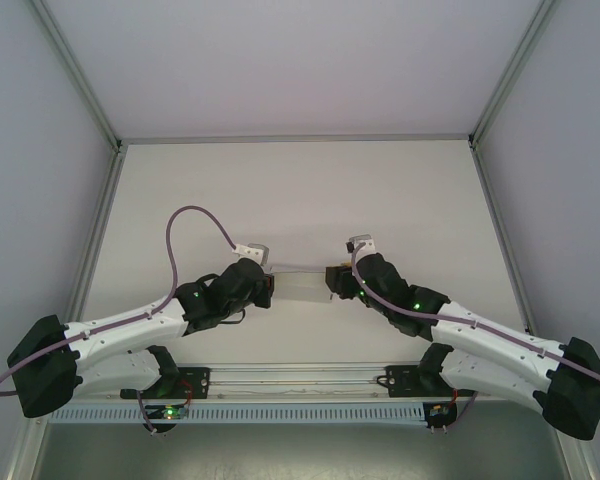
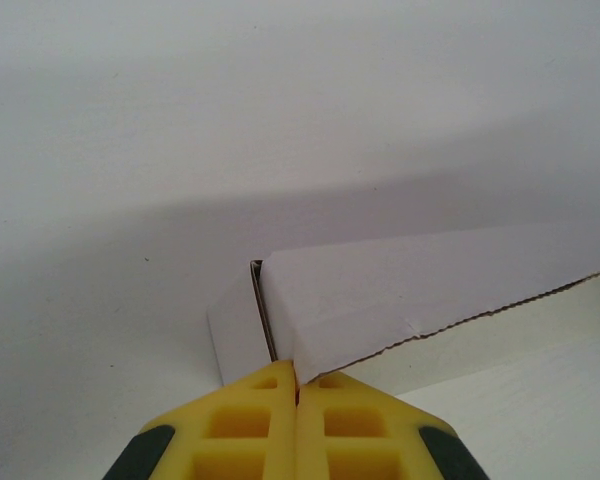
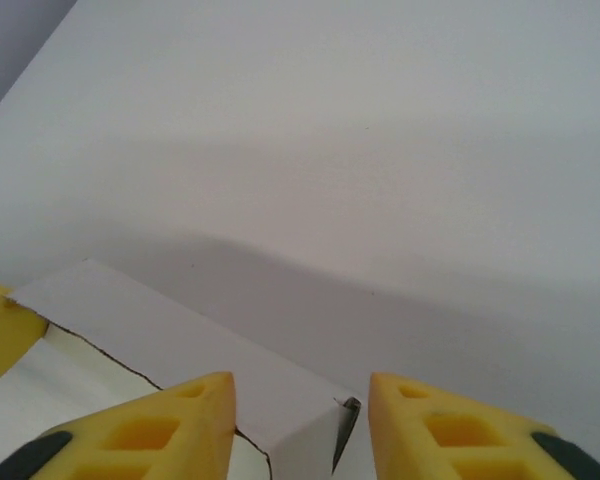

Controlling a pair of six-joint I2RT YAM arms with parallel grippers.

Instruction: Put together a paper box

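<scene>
Here the left claw point(image 1: 272, 287) is closed tight, its two yellow fingers point(image 2: 250, 425) pressed together with a thin wall of the box point(image 1: 302, 289) pinched between their tips. In the left wrist view the box point(image 2: 430, 285) runs away from those tips, up and to the right. It shows a white side panel, a ragged cut edge below it, and a short end flap just left of the tips, with a dark slit where flap and panel meet.

The right claw point(image 1: 332, 281) stands partly open at the other end of the box, facing the left claw, so the box lies between the two. In the right wrist view its fingers point(image 3: 170, 430) are apart and the near corner of the box point(image 3: 180, 330) sits between them. One finger overlaps the box edge, and a narrow gap shows between the corner and the other finger, so the jaws are not closed on it. Past that claw, at the far end of the box, a bit of the left claw's yellow finger point(image 3: 0, 335) shows.

From above, the box looks low and pale over the table point(image 1: 300, 190). Whether it rests there or is held off it, I cannot tell.
</scene>
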